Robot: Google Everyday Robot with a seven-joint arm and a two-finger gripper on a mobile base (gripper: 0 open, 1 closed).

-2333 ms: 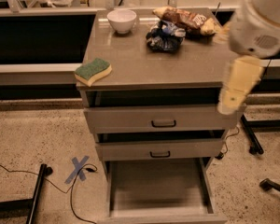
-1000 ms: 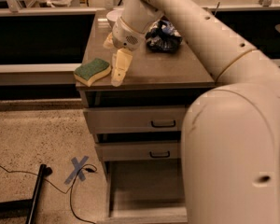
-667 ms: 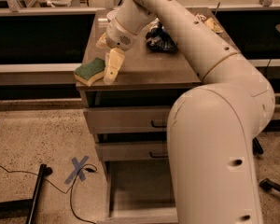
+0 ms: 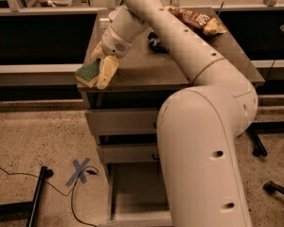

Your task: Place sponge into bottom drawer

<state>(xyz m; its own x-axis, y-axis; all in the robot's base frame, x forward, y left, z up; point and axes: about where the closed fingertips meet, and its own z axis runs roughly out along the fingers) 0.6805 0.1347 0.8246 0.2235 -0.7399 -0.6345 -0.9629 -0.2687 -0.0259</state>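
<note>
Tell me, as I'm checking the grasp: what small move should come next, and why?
Probably close the fingers on the sponge. The gripper sits at the cabinet top's front left corner with the sponge between its open fingers, flat on the top; the bottom drawer is already open.

This looks like a robotics lab or test space: a speckled hard floor (image 4: 28,136) carries a blue tape cross (image 4: 80,170) and loose cable (image 4: 71,197), with black stand feet (image 4: 37,193) alongside. A bench (image 4: 146,72) with 3 drawers (image 4: 120,122) stands before long metal-framed counters (image 4: 33,69). The robot's hand (image 4: 98,71) sits at its front corner by the sponge (image 4: 87,72).
</note>
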